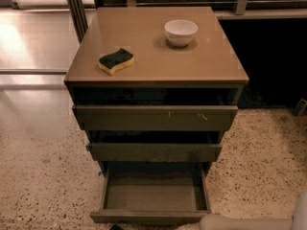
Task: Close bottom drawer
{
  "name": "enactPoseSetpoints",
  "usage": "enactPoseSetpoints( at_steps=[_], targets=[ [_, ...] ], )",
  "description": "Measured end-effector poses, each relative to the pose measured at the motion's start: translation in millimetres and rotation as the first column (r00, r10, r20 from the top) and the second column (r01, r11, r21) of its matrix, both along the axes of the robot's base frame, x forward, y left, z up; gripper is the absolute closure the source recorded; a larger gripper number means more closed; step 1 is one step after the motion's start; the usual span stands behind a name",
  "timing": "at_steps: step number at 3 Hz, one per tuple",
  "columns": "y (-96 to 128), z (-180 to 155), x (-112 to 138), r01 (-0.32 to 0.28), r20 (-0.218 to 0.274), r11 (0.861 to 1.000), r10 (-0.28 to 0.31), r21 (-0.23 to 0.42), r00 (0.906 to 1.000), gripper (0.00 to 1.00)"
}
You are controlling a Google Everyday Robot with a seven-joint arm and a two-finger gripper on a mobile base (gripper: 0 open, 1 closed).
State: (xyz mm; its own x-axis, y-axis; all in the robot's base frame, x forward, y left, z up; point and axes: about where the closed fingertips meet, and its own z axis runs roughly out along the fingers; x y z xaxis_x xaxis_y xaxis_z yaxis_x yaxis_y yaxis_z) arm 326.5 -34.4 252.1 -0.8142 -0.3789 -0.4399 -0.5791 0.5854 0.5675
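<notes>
The bottom drawer is the lowest and narrowest of three dark olive-grey drawers. It is pulled far out, showing its bare grey floor, and its flat front lies near the lower edge of the view. A pale arm link lies along the lower edge, just in front of the drawer front's right part. My gripper itself is out of view, below the lower edge.
The middle drawer and the top drawer stick out a little. On the brown cabinet top lie a yellow-and-green sponge and a white bowl. Speckled floor surrounds the cabinet; a dark wall stands at the right.
</notes>
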Motion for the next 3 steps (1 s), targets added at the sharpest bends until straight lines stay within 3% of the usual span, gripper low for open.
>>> enactPoseSetpoints(
  at_steps=[1,2,3],
  targets=[
    [2.6,-24.0,28.3,0.037,0.038,0.999,-0.037,0.003,0.9986,1.00],
    [12.9,-49.4,70.1,0.074,0.094,0.996,-0.078,0.047,0.9925,1.00],
    [6.5,-55.7,90.4,0.105,0.113,0.993,-0.109,0.045,0.9876,1.00]
  ],
)
